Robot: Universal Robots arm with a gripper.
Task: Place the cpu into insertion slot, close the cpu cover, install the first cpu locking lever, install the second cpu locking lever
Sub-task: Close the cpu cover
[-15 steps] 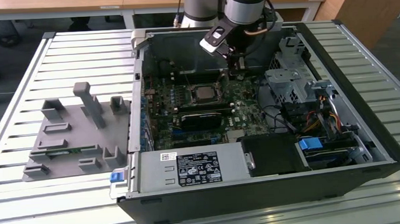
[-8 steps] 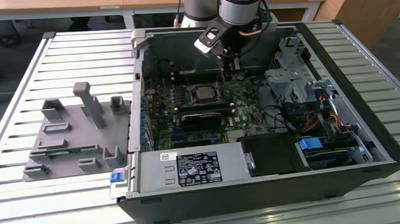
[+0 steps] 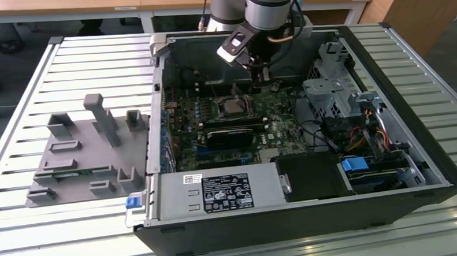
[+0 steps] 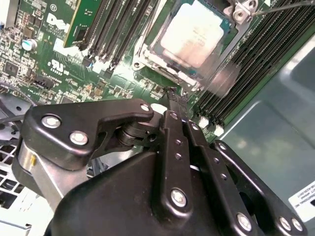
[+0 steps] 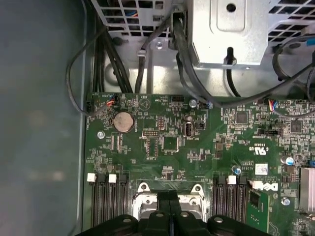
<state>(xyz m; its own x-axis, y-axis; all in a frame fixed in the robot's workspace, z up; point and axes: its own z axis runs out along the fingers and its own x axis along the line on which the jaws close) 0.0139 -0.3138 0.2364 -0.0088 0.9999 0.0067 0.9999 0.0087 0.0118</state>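
Fingers [image 4: 173,123] pressed together — apparently empty — just beside the cpu cover [image 4: 162,66] still raised at the cpu's edge.

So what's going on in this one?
A robot arm reaches into an open computer case, its pincer shut and poised just beside the insertion slot on the motherboard. The cpu already sits in the slot, with the cpu cover apparently still raised beside it. Whether the locking levers are latched can't be told.
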